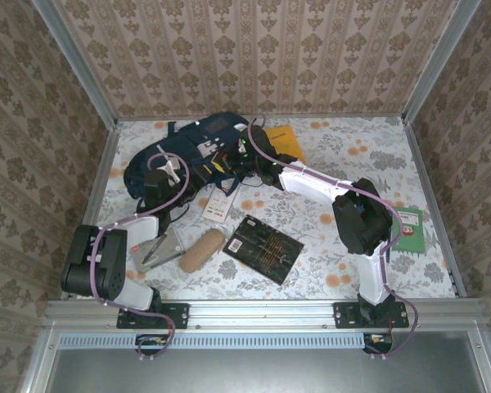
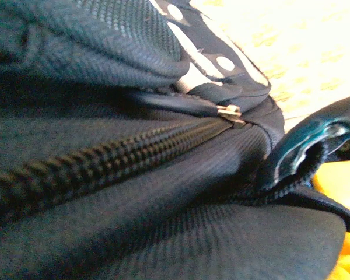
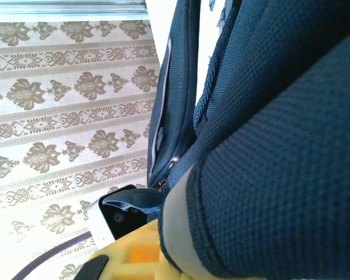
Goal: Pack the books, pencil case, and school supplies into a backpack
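Arms both reach for the backpack (image 1: 198, 135), which lies at the far left of the table (image 1: 352, 139) with its straps spread towards the wall. The left arm rises from its base, folds at the elbow near the table's left edge and stretches forward, so that the left gripper (image 1: 168, 170) sits on the near left side of the bag. How wide its jaws stand I cannot tell. Its wrist camera is pressed close to navy fabric, with a closed zipper (image 2: 93, 169) running across and a small metal pull (image 2: 230, 112) at its far end.

The right arm stands up from its base, bends sharply at a dark elbow and runs leftward low over the table. The right gripper (image 1: 239, 157) is at the bag's right edge (jaws fully closed; whether cloth is caught between them is not clear). Its wrist view looks along upright folds of the bag.

An orange-yellow book (image 1: 285, 141) lies just right of the backpack, beyond the right gripper. A white packet (image 1: 219, 205) lies near the bag's front. The pencil case (image 1: 202, 250), a grey piece (image 1: 154, 250) and a black book (image 1: 263, 248) lie nearer the bases. A green book (image 1: 409, 229) lies well apart at the right.
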Robot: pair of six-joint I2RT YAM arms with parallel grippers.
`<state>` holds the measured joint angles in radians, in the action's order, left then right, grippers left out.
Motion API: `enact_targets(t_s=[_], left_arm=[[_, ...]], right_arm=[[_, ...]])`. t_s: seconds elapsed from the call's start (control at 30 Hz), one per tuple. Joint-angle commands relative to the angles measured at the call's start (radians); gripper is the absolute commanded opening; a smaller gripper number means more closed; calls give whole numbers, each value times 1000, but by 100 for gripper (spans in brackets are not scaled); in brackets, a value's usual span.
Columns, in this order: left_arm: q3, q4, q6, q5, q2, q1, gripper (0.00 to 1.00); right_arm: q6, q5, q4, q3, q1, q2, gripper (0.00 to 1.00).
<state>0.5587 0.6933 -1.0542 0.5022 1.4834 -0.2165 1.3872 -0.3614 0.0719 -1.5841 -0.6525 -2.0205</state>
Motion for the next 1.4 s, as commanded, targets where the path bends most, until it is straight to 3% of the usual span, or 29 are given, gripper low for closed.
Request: enact_targets(t_s=[0.0, 0.17, 0.33, 0.73, 1.37], left_arm=[[35, 196, -100, -3, 56, 26, 69], [24, 301, -161, 52, 98, 25, 60], [-17, 301, -160, 57, 64, 25, 57], [9, -95, 50, 41, -160, 25, 52], [104, -335, 254, 46, -148, -17, 35]], right_arm=[[4, -77, 64, -7, -21, 73, 0], [1, -74, 60, -1, -21, 75, 0], [-10, -68, 47, 0, -17, 74, 0], [-10, -67, 43, 3, -12, 62, 0], [-8, -71, 39, -6, -13, 53, 0]])
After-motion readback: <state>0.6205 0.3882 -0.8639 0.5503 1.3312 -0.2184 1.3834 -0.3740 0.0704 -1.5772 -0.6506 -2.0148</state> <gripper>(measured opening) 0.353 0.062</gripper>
